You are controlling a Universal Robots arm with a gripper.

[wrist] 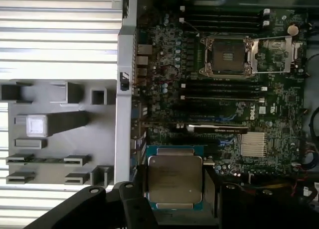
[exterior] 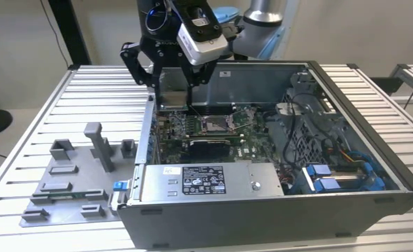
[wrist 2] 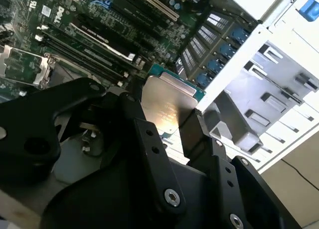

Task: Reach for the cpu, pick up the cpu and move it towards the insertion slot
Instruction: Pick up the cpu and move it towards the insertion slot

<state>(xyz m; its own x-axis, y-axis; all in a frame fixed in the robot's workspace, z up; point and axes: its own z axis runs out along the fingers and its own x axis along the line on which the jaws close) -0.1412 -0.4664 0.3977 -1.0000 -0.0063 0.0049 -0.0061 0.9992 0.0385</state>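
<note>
Cpu point(wrist: 174, 176): flat silver square with a green rim, held in the claw point(wrist: 174, 191) in the air above the green board, just inside the case wall on the exterior view's left.
Claw: clenched on the cpu, a black finger point(wrist 2: 144, 134) pressing on each of two opposite edges, as both wrist views show.
Slot point(wrist: 227, 57): square socket with a shiny metal frame and dark centre, its cover plate folded open beside it; well apart from the cpu, with long dark card slots between them.
Board point(wrist: 164, 50): green, lying flat on the floor of the case.
Case point(exterior: 262, 212): open-topped computer box with a silver power unit point(exterior: 199, 181) at its near side.
Fixture point(exterior: 73, 173): grey plate with small blocks, beside the case on the exterior view's left.
Desk point(exterior: 87, 89): pale slatted top carrying case and fixture.
</note>
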